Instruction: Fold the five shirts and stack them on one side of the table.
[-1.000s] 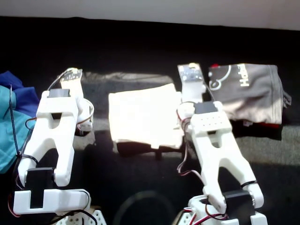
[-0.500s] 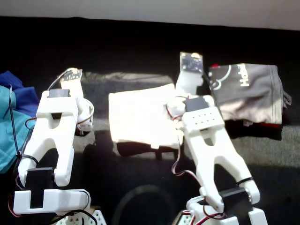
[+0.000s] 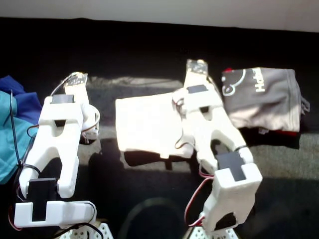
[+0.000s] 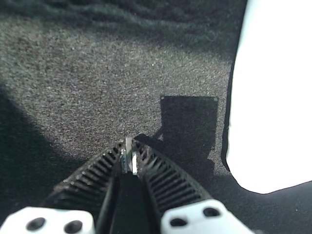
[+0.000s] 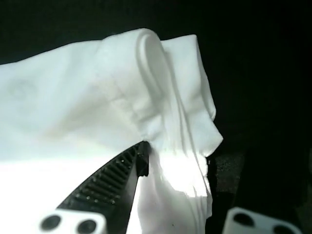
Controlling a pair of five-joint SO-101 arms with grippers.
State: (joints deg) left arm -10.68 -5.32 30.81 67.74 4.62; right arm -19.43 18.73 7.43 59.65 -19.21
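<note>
A folded white shirt [image 3: 147, 124] lies in the middle of the dark table. My right arm stretches across its right edge, and my right gripper [image 3: 188, 92] is down at the shirt's far right corner. In the right wrist view my right gripper [image 5: 175, 168] is open; a bunched edge of the white shirt [image 5: 161, 97] sits between the jaws and one black finger shows against it, while the other is hard to see against the dark table. My left gripper [image 4: 129, 157] is shut on nothing over bare table, just left of the white shirt [image 4: 273, 97]. A folded grey shirt [image 3: 264, 97] lies at the right.
Blue and teal shirts [image 3: 12, 124] are heaped at the table's left edge. A red edge [image 3: 279, 132] shows under the grey shirt. The left arm's base [image 3: 52, 211] and the right arm's base [image 3: 232, 199] stand near the front edge.
My right arm has swung left and stretched forward over the white shirt's right edge, lowering toward its far corner. The left arm has kept still.
</note>
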